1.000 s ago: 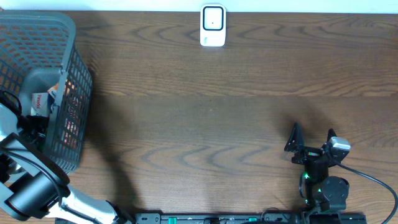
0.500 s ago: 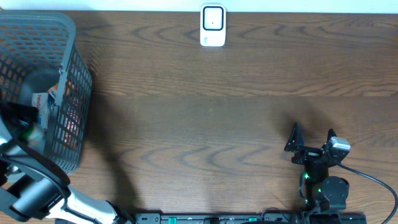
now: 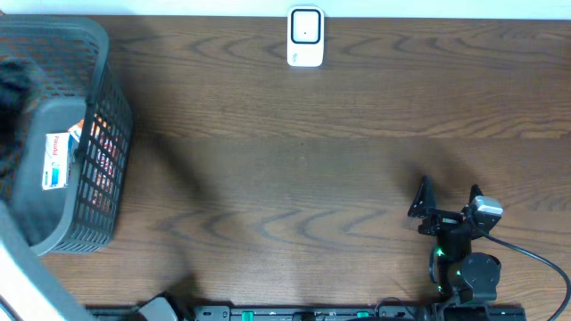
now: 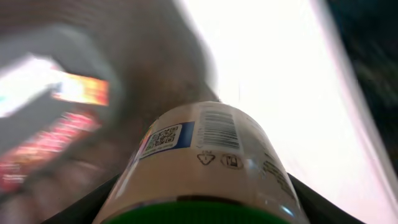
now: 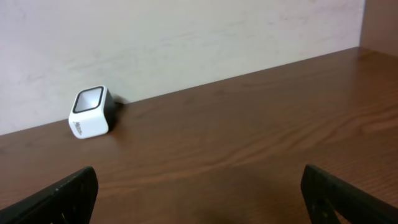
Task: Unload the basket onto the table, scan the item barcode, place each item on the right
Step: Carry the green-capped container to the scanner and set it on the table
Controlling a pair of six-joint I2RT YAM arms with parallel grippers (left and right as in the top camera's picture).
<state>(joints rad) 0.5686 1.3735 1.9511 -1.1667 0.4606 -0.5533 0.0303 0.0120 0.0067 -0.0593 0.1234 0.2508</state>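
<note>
Your left gripper [image 4: 199, 205] is closed partway around the bottle [image 4: 205, 149]. Its dark fingers [image 4: 84, 208] press both sides, the green cap [image 4: 186, 216] is nearest the camera, and the barcode [image 4: 219, 129] faces up. Everything behind it is blur. Overhead, that arm is a smear at the left frame edge by the basket [image 3: 98, 125], with the gripper itself hidden. To its right the table [image 3: 285, 178] lies open up to the scanner [image 3: 305, 37] at the far edge. Your right gripper [image 3: 448, 192] is spread wide and holds nothing. It sits near the front edge, with the scanner ahead and to its left.
</note>
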